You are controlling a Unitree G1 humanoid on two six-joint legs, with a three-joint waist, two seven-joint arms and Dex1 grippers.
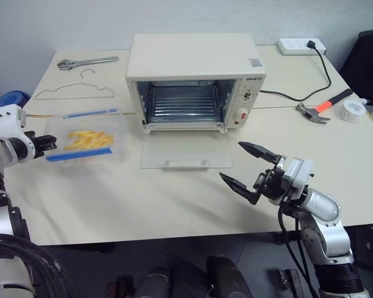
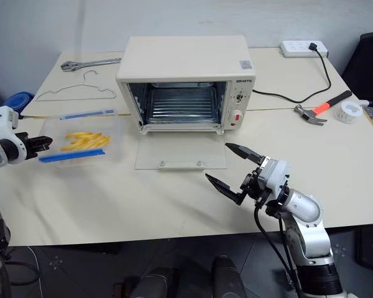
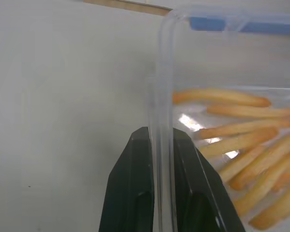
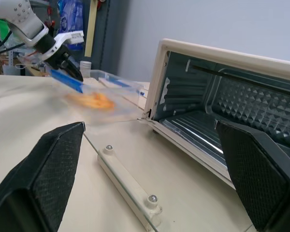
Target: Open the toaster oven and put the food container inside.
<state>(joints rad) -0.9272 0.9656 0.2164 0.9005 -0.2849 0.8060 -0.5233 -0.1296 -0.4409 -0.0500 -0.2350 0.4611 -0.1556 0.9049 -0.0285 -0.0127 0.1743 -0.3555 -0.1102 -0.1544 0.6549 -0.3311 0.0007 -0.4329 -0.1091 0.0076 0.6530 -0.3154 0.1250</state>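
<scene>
The cream-white toaster oven (image 1: 196,65) stands at the table's middle back. Its glass door (image 1: 186,152) lies folded down flat on the table, and the wire rack inside shows. To its left is the food container (image 1: 87,139), a clear box with blue clips and yellow fries inside. My left gripper (image 1: 50,144) is at the container's left end, shut on the clear wall, with one finger (image 3: 135,183) on each side of it. My right gripper (image 1: 233,161) hovers open in front of the door's right corner, holding nothing.
A wrench (image 1: 87,61) and a wire hanger (image 1: 74,90) lie at the back left. A hammer (image 1: 323,107), a tape roll (image 1: 350,112) and a power strip (image 1: 301,45) with a black cord sit at the right.
</scene>
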